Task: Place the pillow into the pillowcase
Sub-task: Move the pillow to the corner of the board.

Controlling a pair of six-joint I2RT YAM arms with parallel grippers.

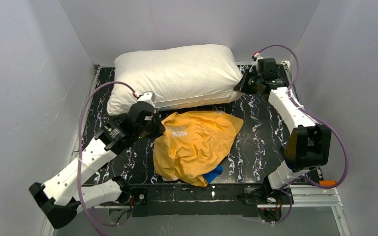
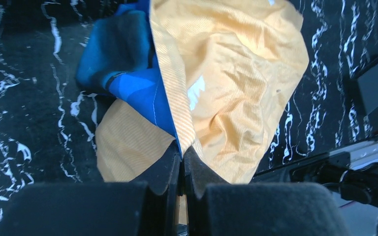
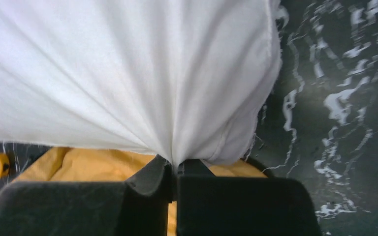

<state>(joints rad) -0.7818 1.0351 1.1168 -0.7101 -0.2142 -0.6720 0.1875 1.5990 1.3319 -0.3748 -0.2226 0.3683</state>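
Presently: pillow [image 1: 177, 76], plump, soft, light, at table's [image 1: 256, 142] 12 o'clock, corner pinched by right gripper [image 3: 174, 169]; pillowcase [image 1: 194, 145], thin, limp, crumpled at centre, edge pinched by left gripper [image 2: 181, 157], best gripped by hems.

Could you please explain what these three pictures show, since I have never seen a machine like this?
Two white robot arms are bolted at the near edge of a black marbled table. The wide picture comes from a fixed camera above and behind them; the other two come from a camera on each wrist. On the table lie a plump white pillow and a crumpled pillowcase, orange-yellow side out with some blue showing. The left pincer is shut on the pillowcase's edge. The right pincer is shut on the pillow's fabric near a corner.
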